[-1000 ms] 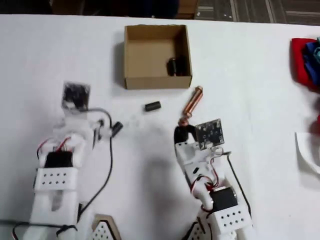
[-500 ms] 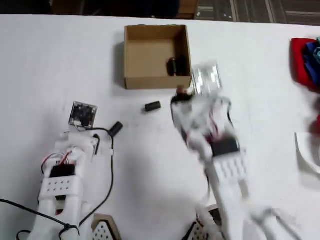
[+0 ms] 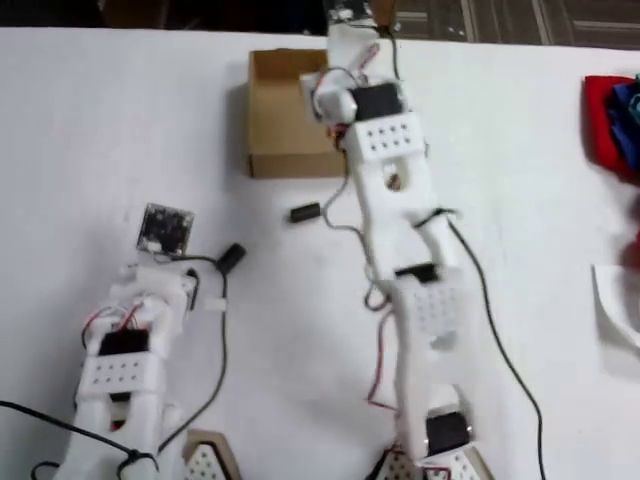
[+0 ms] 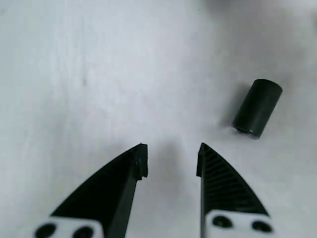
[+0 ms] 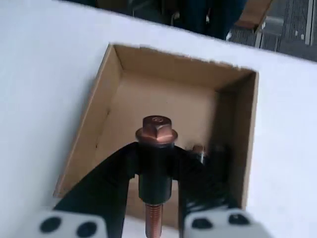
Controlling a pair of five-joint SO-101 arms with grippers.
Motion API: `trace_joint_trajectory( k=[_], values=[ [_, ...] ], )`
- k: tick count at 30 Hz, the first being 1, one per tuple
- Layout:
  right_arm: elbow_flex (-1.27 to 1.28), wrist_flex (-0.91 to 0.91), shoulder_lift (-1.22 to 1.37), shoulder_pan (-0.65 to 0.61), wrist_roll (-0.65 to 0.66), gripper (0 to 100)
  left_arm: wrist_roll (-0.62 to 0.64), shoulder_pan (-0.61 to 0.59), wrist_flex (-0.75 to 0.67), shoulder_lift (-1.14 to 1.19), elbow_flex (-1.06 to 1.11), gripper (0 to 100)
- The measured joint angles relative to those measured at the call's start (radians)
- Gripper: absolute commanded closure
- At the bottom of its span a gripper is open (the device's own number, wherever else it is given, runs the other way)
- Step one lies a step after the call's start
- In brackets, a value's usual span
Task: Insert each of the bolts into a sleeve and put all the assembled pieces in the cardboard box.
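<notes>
While the left arm point(image 3: 135, 330) sits low on the left side of the white surface point(image 3: 90, 120), its left fingers point(image 4: 119, 188) stand apart with nothing between them, tips close over the bare surface. A loose sleeve point(image 4: 257, 115), short, black and tubular, lies on its side just beside those tips without touching them; from above it shows next to the arm's wrist, by a black cable point(image 3: 222, 330). Farther right, a second loose sleeve point(image 3: 305, 212) lies on the surface, in front of the cardboard box point(image 3: 280, 125) and apart from it.

The cardboard box stands open toward the far edge of the surface, near the middle. The right arm point(image 3: 400, 210) stretches from the near edge across the surface, and its wrist covers the right part of the box. The right fingers point(image 5: 111, 183) are clamped on a held sleeve point(image 5: 155, 181), through which a copper bolt point(image 5: 157, 131) runs: the hex head stands out past the fingertips, and the threaded end sticks out of the sleeve on the wrist side. The right wrist view sees this piece against the box's inside, which suggests it hangs over the opening. On the box floor, near one side wall, lies another piece point(image 5: 200, 151) with a copper end and a dark body; its details are too dim to make out.

At the right edge of the surface, well apart from the box, lies a red cloth point(image 3: 605, 125).
</notes>
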Motion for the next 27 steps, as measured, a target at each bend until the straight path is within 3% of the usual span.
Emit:
trace_joint_trajectory(
  k=[3,6,16,27],
  values=[
    [-0.261,0.000,0.201,0.000,0.000,97.6,0.000,0.002,0.000,0.000,0.000,82],
    [-0.350,-0.017,0.305,0.000,0.000,97.6,0.000,0.002,-0.017,0.000,0.008,82],
    [-0.201,-0.170,0.336,0.025,0.000,97.6,0.000,0.002,-0.035,0.000,0.009,82],
    [-0.147,-0.180,0.338,0.028,0.000,97.6,0.000,0.002,-0.040,0.000,0.009,82]
  ],
)
